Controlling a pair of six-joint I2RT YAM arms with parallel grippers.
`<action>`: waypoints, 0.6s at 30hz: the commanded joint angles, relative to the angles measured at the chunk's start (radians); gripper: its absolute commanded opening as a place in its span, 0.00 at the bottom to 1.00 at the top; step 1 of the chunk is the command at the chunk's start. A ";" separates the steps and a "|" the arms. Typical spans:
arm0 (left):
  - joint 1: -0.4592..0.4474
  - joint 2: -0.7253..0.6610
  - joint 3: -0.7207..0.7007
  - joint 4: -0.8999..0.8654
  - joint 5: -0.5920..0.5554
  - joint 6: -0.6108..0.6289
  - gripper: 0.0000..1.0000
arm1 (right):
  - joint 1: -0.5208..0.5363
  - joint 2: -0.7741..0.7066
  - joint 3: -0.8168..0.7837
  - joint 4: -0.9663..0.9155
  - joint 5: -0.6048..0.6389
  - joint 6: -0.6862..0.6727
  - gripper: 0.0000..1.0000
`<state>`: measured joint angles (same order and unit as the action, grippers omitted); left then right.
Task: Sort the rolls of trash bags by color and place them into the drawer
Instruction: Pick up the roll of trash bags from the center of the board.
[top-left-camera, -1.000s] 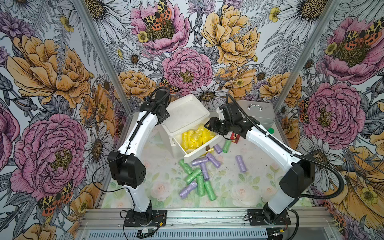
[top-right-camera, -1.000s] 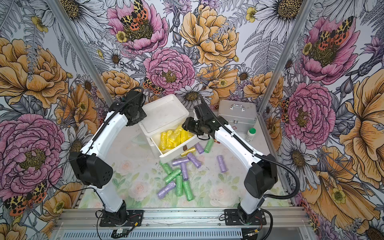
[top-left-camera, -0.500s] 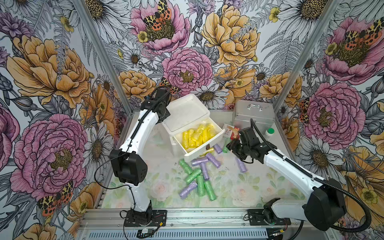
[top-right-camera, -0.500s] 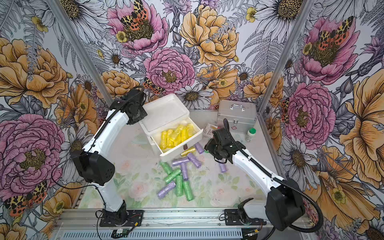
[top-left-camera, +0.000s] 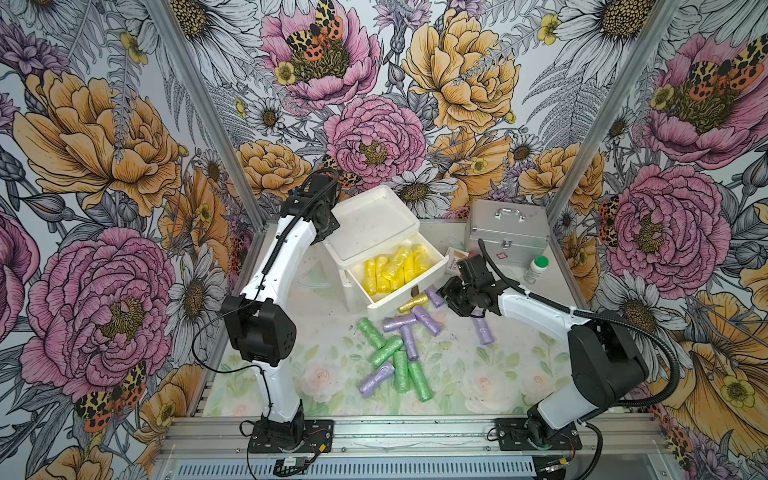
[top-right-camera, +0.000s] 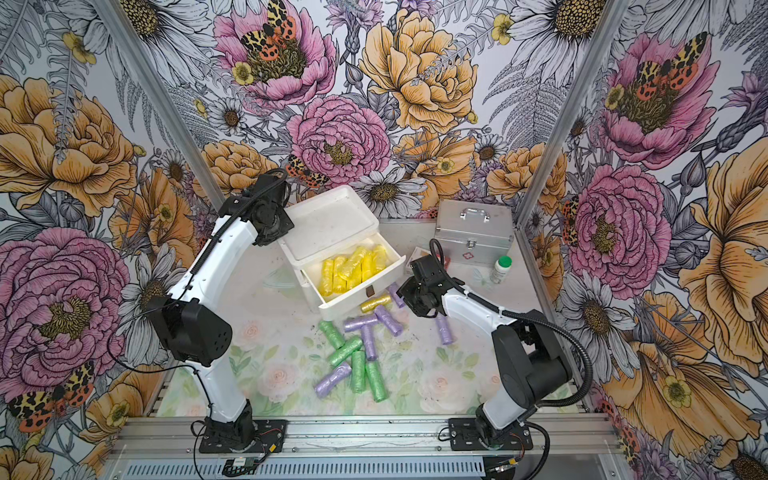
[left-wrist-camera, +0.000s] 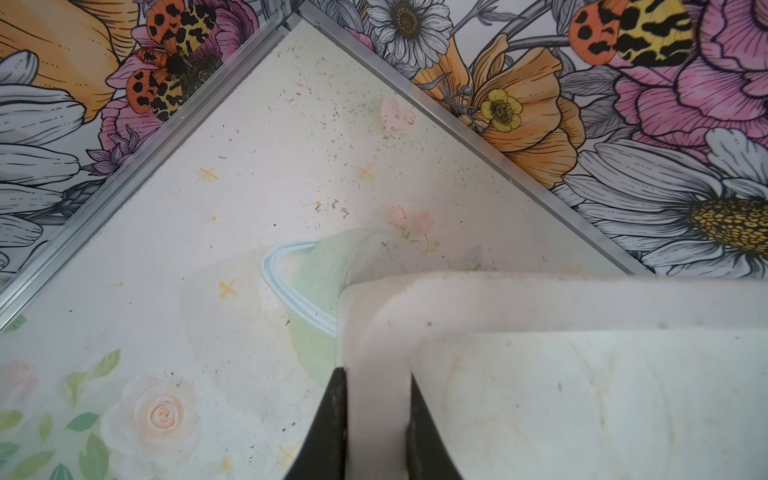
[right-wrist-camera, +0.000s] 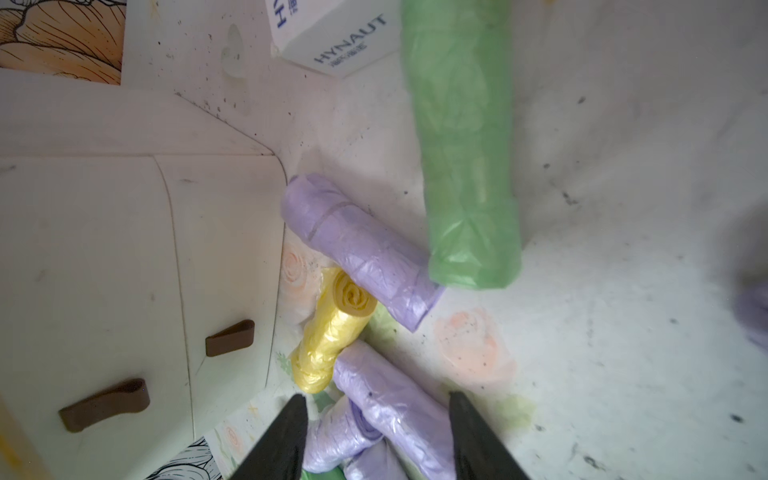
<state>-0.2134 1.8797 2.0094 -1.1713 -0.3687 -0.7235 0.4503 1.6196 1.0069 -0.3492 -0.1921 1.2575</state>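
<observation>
The white drawer (top-left-camera: 409, 293) stands pulled out of its white cabinet (top-left-camera: 374, 220) and holds several yellow rolls (top-left-camera: 392, 270). My left gripper (left-wrist-camera: 378, 415) is shut on the cabinet's top rim (left-wrist-camera: 540, 299) at its far left corner. Green and lilac rolls (top-left-camera: 395, 349) lie heaped in front of the drawer, and one lilac roll (top-left-camera: 482, 330) lies apart to the right. My right gripper (right-wrist-camera: 376, 399) hangs open low over two lilac rolls (right-wrist-camera: 399, 407) beside a yellow roll (right-wrist-camera: 332, 336). A green roll (right-wrist-camera: 461, 166) lies further along.
A metal case (top-left-camera: 505, 232) stands at the back right with a white green-capped bottle (top-left-camera: 536, 270) beside it. A small carton (right-wrist-camera: 332, 37) lies between the case and the drawer. The enclosure walls close in on three sides.
My right arm has left the drawer, swung out to the right and come down to the rolls in front of the drawer. The left arm has not moved.
</observation>
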 joint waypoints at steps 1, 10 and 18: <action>0.060 0.096 -0.036 0.050 0.167 -0.134 0.00 | 0.002 0.063 0.053 0.070 -0.030 0.033 0.56; 0.083 0.099 0.056 -0.005 0.090 -0.105 0.00 | 0.027 0.154 0.091 0.122 -0.048 0.077 0.55; 0.079 0.100 0.057 -0.006 0.100 -0.104 0.00 | 0.075 0.202 0.099 0.160 -0.032 0.134 0.55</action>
<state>-0.1825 1.9221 2.0872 -1.2125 -0.3569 -0.7238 0.5091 1.7973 1.0828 -0.2272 -0.2333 1.3540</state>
